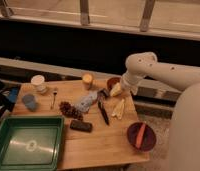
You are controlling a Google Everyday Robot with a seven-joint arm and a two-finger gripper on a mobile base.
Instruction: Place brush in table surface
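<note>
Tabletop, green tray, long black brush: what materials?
Light-brown rectangular tabletop: looks like wood, matte, warm streaked brown. Green rectangular tray: probably plastic, uniform colour, faint sheen. Long slim black brush: dark and matte, likely plastic; unsure. Pale gripper hovers over the tabletop's far right part.

One brush (103, 111), one fork (54, 97), one green tray (28, 119), one black block (80, 126), three cups (38, 82), two bowls (133, 132); one gripper (115, 90) over far edge of table surface (108, 147).
</note>
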